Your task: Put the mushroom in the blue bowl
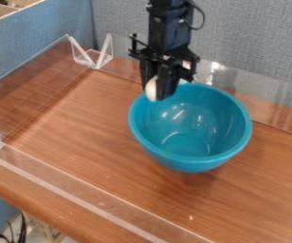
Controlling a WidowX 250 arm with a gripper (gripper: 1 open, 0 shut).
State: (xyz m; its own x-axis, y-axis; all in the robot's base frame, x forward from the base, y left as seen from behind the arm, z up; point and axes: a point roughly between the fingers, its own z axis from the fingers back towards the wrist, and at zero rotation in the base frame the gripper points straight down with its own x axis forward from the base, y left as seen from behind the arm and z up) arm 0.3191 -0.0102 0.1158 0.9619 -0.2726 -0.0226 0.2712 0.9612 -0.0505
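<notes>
A bare stretch of wooden table point(73, 123) runs along the left of the frame, edged by a low clear plastic barrier point(35, 176), with a small clear stand point(92, 49) set against the blue-grey back wall. Nothing on that side bears on the job.

Toward the centre, the black robot arm hangs straight down over the back-left rim of the blue bowl point(191, 130). Its fingers point(161, 87) are clenched on the mushroom point(154, 90). Only a pale, cream-coloured sliver of it shows between the dark fingers, and the cap cannot be made out at this size, so what is held is read from that pale patch and the task. The mushroom sits just above the rim line, at the bowl's back-left edge rather than over its middle.

The bowl stands upright on the table to the right of centre, its glossy interior empty and catching highlights.

The step in hand appears to be the carry: the mushroom is lifted and brought to the bowl but not yet delivered. The next move calls for shifting the fingers a little to the right, inward over the bowl's hollow, so the mushroom clears the rim. The grasp should then be released from low enough that the light toy drops inside and does not bounce off the smooth wall or out onto the table.
</notes>
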